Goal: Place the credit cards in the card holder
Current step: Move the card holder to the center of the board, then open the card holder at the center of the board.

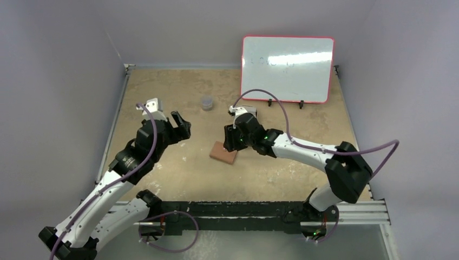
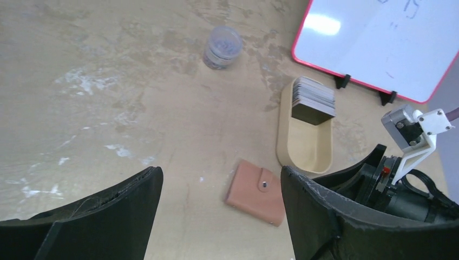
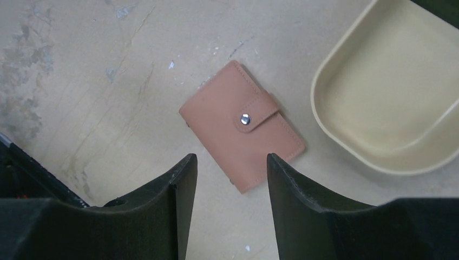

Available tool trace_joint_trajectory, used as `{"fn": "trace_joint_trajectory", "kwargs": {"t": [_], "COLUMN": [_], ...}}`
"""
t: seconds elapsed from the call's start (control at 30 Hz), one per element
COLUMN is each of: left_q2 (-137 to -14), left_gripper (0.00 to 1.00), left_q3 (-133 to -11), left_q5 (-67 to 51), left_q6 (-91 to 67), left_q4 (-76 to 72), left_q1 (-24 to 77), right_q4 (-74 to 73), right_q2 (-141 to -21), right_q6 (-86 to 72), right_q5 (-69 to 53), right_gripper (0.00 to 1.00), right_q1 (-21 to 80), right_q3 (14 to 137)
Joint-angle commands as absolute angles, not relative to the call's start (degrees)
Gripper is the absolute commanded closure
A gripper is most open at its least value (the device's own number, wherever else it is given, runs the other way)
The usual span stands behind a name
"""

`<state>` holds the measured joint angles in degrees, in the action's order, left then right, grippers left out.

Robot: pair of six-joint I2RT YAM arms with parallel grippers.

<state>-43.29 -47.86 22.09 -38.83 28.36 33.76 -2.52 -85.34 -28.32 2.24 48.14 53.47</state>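
— Saw the right gripper [image 3: 230, 162] at the bottom edge of the right wrist view, black fingers spread apart, clutching nothing.
— And between them?
— Found the card holder [image 3: 216, 116] in mid-frame, shut, strap snapped down, lying flat and askew on the table [image 3: 81, 81], lower corner reaching in between the fingertips. Could not tell whether touching.
— Left side?
— Much the same: left gripper [image 2: 221, 179] at the bottom of the left wrist view, fingers set wide, empty. In the top view, stood left of centre, well apart from the card holder.
— Located the credit cards [image 2: 313, 97]?
— Packed on edge in a stack at the upper end of the tan tin [image 2: 303, 149], right of centre in the left wrist view. Tin just beside the card holder, not touching.
— Anything else?
— Noted a small clear jar [image 2: 222, 47] at top centre and a red-framed whiteboard [image 2: 379, 43] propped at upper right.
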Motion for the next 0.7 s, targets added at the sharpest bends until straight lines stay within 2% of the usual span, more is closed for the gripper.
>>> {"fn": "trace_joint_trajectory", "kwargs": {"t": [0.0,0.23,0.67], "left_q2": [-40.8,-37.9,-34.1], "left_gripper": [0.20,0.20,0.18], "left_q3": [-46.7,-48.0,-47.8], "left_q5": [28.5,31.5,36.7], "left_q6": [-34.9,-34.6,-35.8], "left_q4": [31.5,33.8,35.3], "left_q1": [33.4,33.4,33.4], "right_q4": [1.5,2.0,-3.3], "right_q2": [-89.7,-95.5,-103.1], "right_q6": [-22.2,-20.3,-19.9], "right_q5": [4.9,3.8,8.8], "right_gripper": [0.49,0.56,0.57], "right_q1": [49.3,50.4,52.0], "right_q3": [58.7,62.7,66.7]}}
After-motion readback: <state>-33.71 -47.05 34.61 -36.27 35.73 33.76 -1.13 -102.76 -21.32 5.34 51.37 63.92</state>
